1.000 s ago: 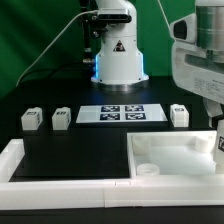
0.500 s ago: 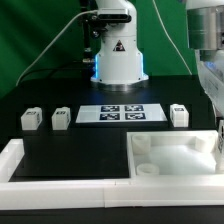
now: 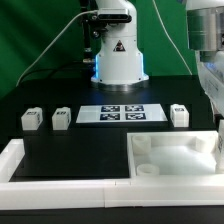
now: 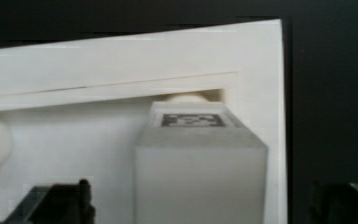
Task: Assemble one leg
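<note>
Fastening looked to be the step in hand. The leg [image 4: 201, 165] sat directly beneath the end effector [image 4: 202, 205], between its fingers [image 4: 64, 200], with its marker tag turned to the wrist camera and its far end tucked close into the inner corner of the white panel [image 4: 87, 110]. A gap showed on each flank of the leg, so the end effector was spread wide and gripped nothing. Whether the leg was already seated in a socket, I could not tell. On the black counter [image 3: 70, 150] one other leg [image 3: 180, 114] stood near the end effector. Another leg [image 3: 62, 118] and a fourth leg [image 3: 32, 120] stood well away from it, beyond the marker board [image 3: 120, 113]. To my eye the next move called for the fingers to close squarely on the leg's flat sides. They would then need to turn it about its own axis and hold it true to the panel so the thread could catch.
</note>
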Robot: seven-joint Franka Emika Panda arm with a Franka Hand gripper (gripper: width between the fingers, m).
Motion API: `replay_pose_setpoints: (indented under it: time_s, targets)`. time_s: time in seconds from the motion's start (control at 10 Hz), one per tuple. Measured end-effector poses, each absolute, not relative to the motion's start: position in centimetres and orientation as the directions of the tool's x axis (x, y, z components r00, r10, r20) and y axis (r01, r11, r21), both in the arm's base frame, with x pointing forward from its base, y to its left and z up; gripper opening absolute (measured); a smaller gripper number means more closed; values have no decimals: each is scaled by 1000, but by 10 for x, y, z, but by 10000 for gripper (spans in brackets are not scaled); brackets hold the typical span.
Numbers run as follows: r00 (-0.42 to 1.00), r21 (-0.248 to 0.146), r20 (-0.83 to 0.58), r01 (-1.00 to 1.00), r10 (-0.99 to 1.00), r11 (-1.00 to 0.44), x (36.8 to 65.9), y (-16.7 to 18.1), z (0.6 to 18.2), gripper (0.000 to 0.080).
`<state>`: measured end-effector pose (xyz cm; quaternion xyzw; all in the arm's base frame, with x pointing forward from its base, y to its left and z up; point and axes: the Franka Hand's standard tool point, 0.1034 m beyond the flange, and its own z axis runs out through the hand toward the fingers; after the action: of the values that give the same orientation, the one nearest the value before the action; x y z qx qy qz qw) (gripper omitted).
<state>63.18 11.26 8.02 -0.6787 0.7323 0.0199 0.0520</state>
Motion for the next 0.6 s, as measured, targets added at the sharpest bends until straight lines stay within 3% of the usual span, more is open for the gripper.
replay_pose_setpoints:
  time_s: [0.4, 0.6]
  targets:
    - [-42, -54, -103, -997, -994, 48, 632, 114, 78, 648]
    - [275, -66, -88, -961, -957, -270, 629, 124, 77, 648]
